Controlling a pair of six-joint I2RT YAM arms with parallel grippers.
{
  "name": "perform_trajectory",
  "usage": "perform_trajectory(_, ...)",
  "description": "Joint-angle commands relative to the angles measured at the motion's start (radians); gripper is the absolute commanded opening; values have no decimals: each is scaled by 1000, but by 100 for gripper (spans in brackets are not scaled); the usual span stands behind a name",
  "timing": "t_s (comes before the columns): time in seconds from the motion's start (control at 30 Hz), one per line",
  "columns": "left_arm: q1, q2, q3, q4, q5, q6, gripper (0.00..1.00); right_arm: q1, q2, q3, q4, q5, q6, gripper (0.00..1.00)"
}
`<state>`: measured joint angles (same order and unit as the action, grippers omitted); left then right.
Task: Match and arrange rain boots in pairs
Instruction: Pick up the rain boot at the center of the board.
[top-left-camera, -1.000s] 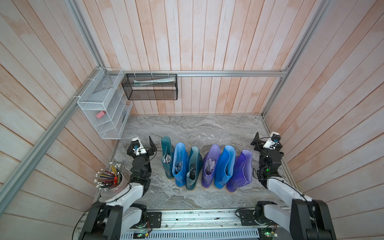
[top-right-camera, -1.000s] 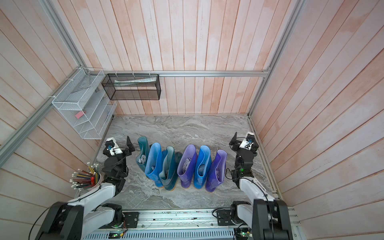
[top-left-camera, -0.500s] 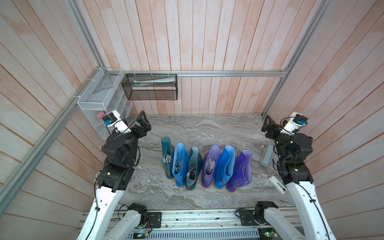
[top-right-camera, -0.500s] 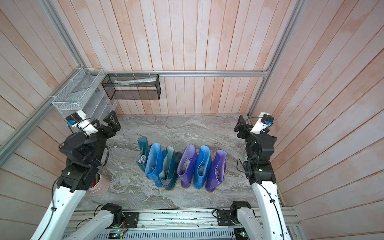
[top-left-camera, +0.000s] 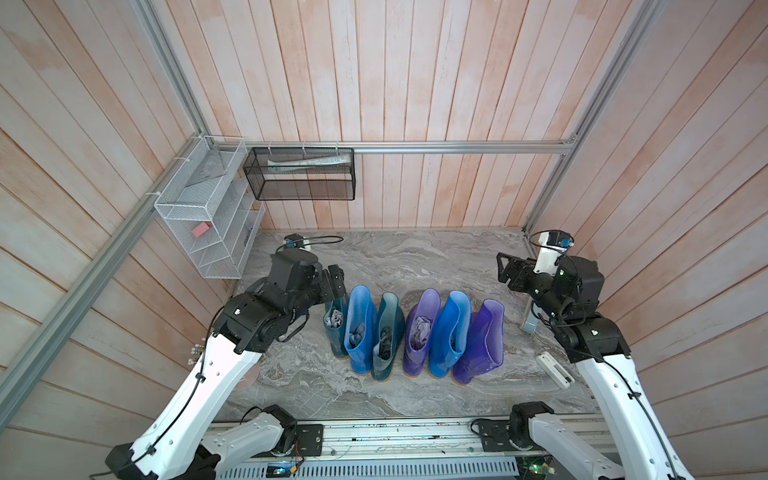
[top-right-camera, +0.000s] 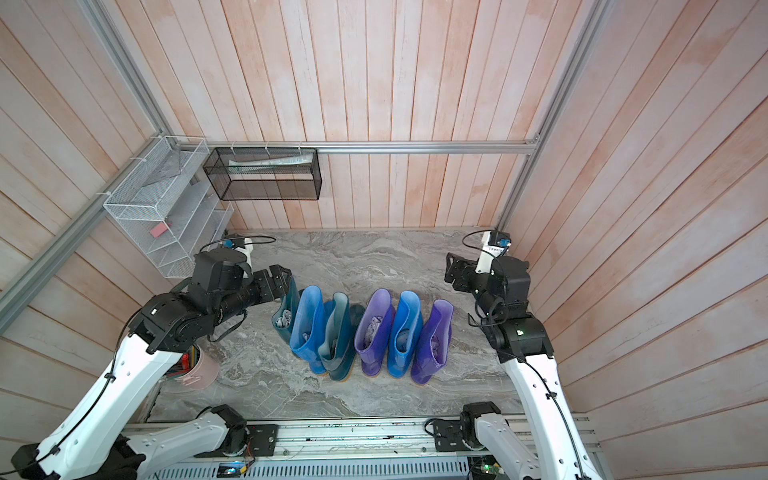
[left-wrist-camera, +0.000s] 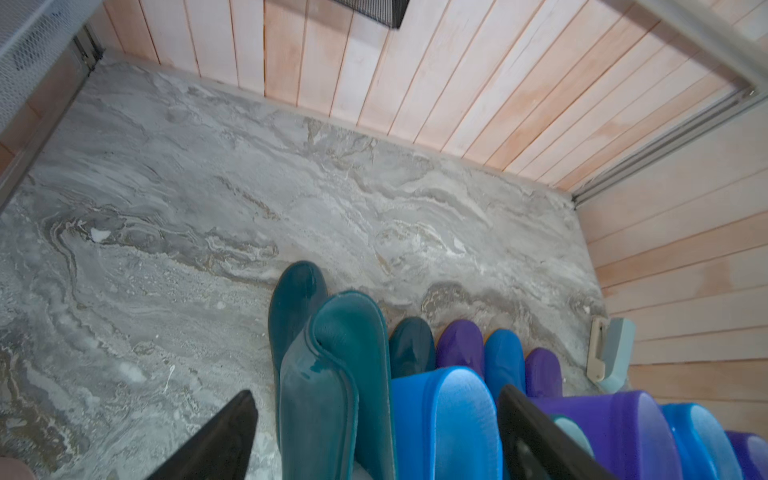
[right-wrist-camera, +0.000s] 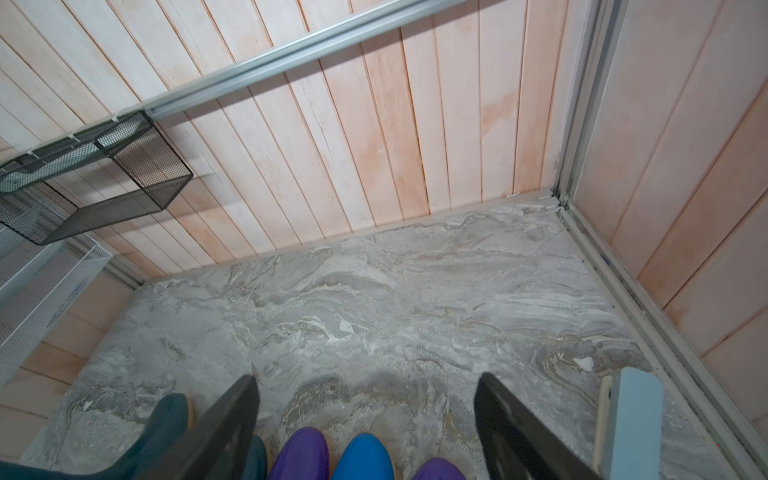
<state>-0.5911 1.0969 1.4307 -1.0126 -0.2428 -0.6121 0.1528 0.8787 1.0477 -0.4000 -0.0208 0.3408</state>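
The grey marbled counter (top-left-camera: 415, 266) spans the booth. The left arm (top-left-camera: 195, 386) and right arm (top-left-camera: 615, 386) reach over it from the rail. On the walls beyond the left pincer (top-left-camera: 335, 282) hang a white wire rack (top-left-camera: 199, 208) and a black mesh basket (top-left-camera: 299, 174).

In both top views the six rain boots (top-left-camera: 415, 332) stand upright in one tight row between the pincers. Counting away from the left pincer they run: dark teal boot (top-left-camera: 333, 336), bright blue boot (top-left-camera: 360, 332), second teal boot (top-left-camera: 388, 336), purple boot (top-left-camera: 422, 332), second blue boot (top-left-camera: 451, 328), second purple boot (top-left-camera: 482, 340). The last stands close to the right pincer (top-left-camera: 505, 268). Like colours are not yet side by side.

The top views hide the left pincer's gap, but the left wrist view shows it. Its fingers (left-wrist-camera: 232, 432) stand wide apart, with the tops of the nearest teal and blue boots between them. I cannot tell whether either finger touches rubber. In the right wrist view the right pincer is also apart, with counter and boot toes between its fingers (right-wrist-camera: 232, 419).

Grey stuffing (top-left-camera: 334, 320) shows in several shafts. A pink cup (top-right-camera: 195, 370) sits under the left arm, which mostly covers it. A pale blue block (top-left-camera: 528, 322) leans at the wall behind the right pincer, and a white gadget (top-left-camera: 555, 370) lies nearby.

Half a second ago the left arm was up beside the rack. It has since swung down to the row's end. The right pincer has dropped lower, and the boots have not shifted.
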Motion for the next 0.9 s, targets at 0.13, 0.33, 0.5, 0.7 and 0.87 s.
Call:
perform_trajectory(0.13, -67, 89, 11, -95, -87, -23, 88, 8, -13, -34, -14, -27, 36, 80)
perform_trajectory(0.33, -67, 114, -5, -93, -116, -15, 84, 9, -41, -45, -32, -8, 28, 79)
perform_trajectory(0.5, -67, 123, -22, -82, -127, -7, 76, 9, -48, -55, -31, -9, 28, 79)
perform_trajectory(0.7, -67, 137, -45, -75, -128, 3, 68, 8, -43, -58, -26, -11, 30, 77)
perform_trajectory(0.87, -60, 144, -62, -57, -127, 17, 55, 8, -44, -68, -20, -10, 32, 76)
